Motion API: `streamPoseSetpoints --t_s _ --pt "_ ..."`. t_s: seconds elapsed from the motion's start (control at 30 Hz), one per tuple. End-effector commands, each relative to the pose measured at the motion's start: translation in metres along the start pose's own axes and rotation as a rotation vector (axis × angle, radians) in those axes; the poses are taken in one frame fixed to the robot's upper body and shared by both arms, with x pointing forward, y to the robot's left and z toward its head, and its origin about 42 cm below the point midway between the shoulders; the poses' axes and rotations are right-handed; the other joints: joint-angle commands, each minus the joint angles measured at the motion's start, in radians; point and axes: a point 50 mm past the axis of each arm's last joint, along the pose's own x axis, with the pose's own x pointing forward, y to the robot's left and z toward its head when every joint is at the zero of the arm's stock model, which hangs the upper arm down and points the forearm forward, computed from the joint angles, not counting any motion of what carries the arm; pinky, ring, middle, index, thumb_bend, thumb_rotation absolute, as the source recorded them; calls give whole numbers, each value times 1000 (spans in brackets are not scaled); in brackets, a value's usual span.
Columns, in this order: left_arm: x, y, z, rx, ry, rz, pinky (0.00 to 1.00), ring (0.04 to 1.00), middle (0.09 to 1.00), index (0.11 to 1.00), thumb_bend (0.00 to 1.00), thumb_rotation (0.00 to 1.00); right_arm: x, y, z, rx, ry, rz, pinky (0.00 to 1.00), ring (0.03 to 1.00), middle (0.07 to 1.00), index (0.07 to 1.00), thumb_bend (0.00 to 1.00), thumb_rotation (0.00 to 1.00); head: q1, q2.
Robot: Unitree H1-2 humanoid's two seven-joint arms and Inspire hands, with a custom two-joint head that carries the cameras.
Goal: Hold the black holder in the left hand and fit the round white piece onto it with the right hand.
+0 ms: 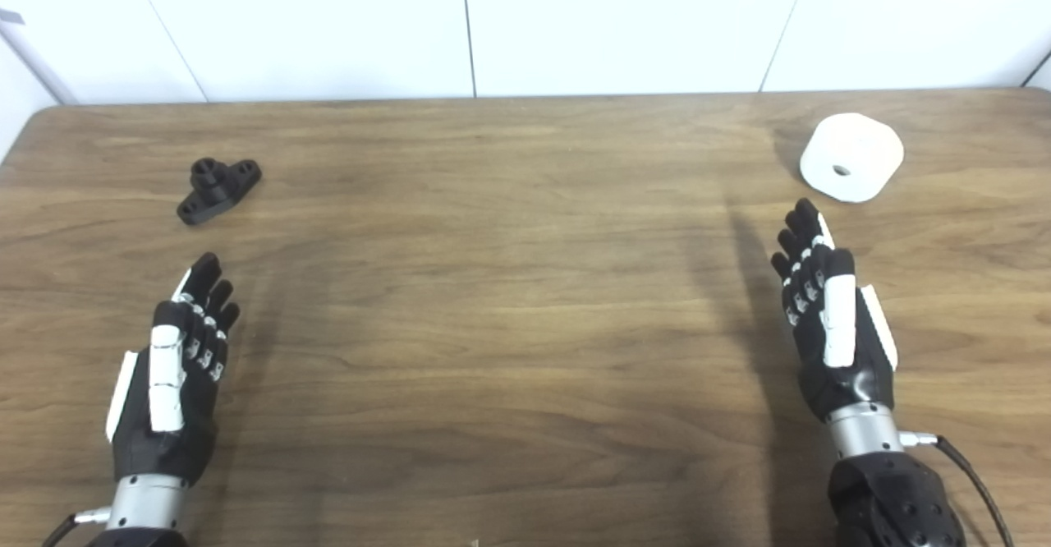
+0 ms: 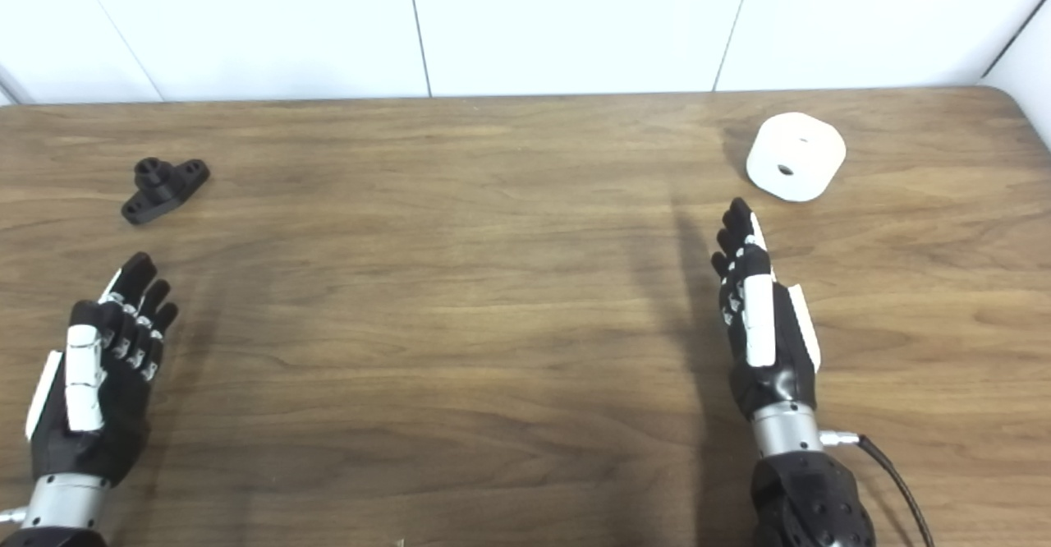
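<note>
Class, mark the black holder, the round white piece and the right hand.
black holder [image 1: 218,189], left eye view, its upright post.
round white piece [image 1: 851,157], left eye view, top face beside its hole.
right hand [image 2: 759,325], right eye view, its middle.

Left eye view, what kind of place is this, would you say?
Probably a lab or test bench rather than a home: a wooden table against plain white wall panels, holding only a black holder and a round white piece, with the open left hand and right hand waiting.

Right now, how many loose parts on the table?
2. The black holder lies far left, beyond the left robot hand. The round white piece sits far right, beyond the right robot hand. Nothing appears hidden.
</note>
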Motion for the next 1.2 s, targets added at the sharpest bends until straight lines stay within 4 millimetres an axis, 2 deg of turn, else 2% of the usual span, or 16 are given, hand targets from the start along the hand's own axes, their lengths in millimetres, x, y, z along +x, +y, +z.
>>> streamPoseSetpoints --t_s 0.0,0.4,0.5,0.67,0.83,1.17 --pt "6 0 9 18 -63 -15 1000 1000 996 955 616 903 -29 -20 -9 -63 58 -3 1000 1000 1000 988 670 1000 0 1" --pt "6 -3 7 13 -59 -11 1000 993 990 946 602 887 -26 -23 -11 -60 57 -17 1000 1000 993 982 670 1000 12 -3" --pt "5 -5 6 23 -59 -13 997 991 986 940 587 903 -27 -25 -12 -65 59 -20 1000 1000 992 982 671 1000 36 -12" --pt "3 -13 3 37 -46 -8 998 989 983 938 558 938 -26 -32 -17 -66 56 -25 1000 1000 990 983 652 1000 109 -63" --pt "3 -22 -3 48 -39 -1 980 982 974 926 546 944 -24 -41 -24 -64 49 -6 1000 1000 996 988 657 1000 160 -93" --pt "1 -41 -13 -6 -44 11 978 976 946 910 560 856 -21 -60 -32 -69 44 1 1000 1000 991 993 669 1000 271 -117"
